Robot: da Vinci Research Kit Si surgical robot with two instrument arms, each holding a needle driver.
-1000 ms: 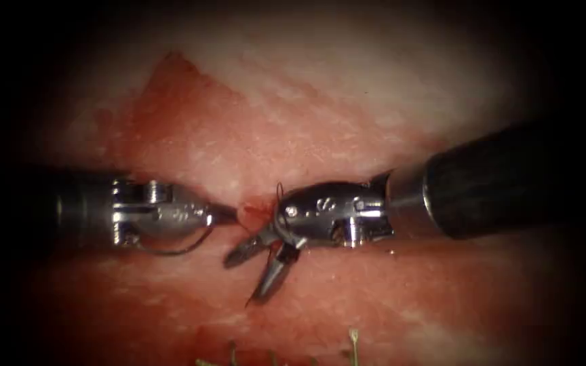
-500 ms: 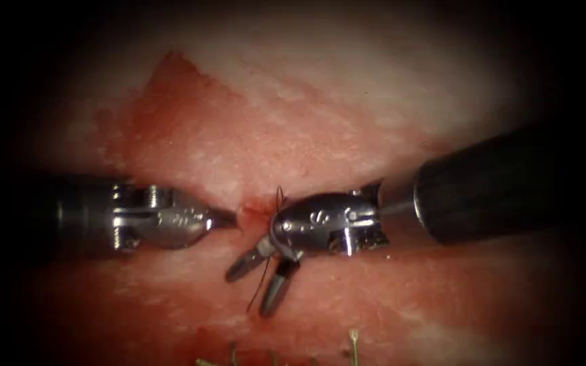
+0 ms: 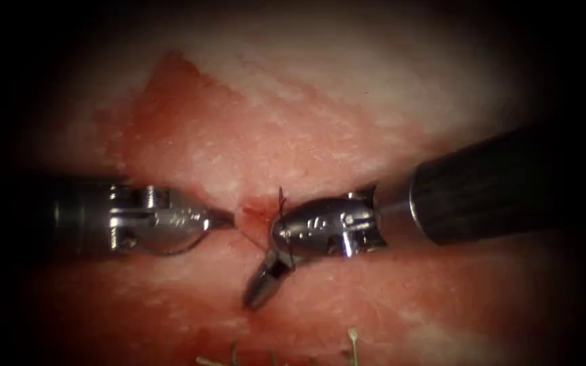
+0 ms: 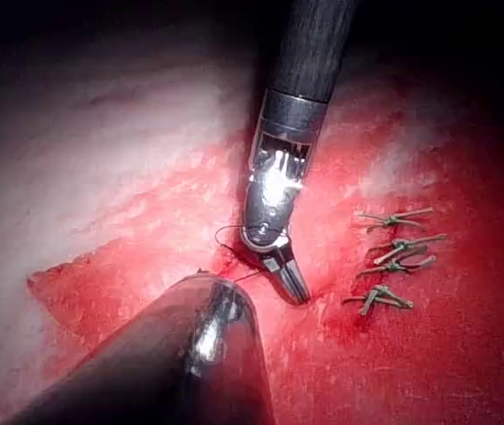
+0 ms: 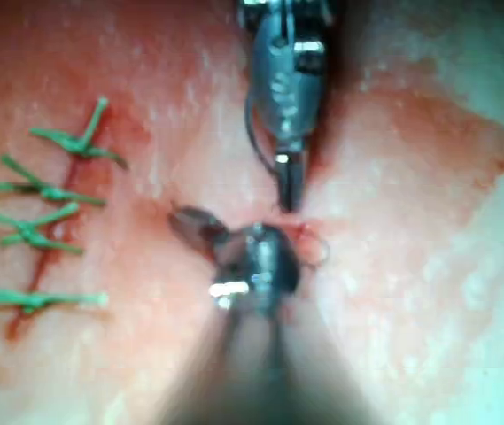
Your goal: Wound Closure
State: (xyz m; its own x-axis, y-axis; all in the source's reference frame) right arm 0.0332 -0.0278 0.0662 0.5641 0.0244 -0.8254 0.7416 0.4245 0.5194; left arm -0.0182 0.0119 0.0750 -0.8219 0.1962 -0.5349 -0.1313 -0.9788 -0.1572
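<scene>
In the endoscope view the right tool (image 3: 264, 288) has its jaws closed, pointing down beside the cut (image 3: 252, 207), and a dark thread (image 3: 281, 200) loops at its wrist, apparently caught in the jaws. The left tool (image 3: 228, 218), jaws together, points at the cut, seemingly gripping the thread's fine end.

In the left wrist view the right tool (image 4: 294, 285) stands just beyond the thread loop (image 4: 229, 232), near finished stitches (image 4: 393, 257).

In the right wrist view the left tool (image 5: 289, 190) hangs closed, close to the right tool (image 5: 189, 221). I can't pick out the needle.
</scene>
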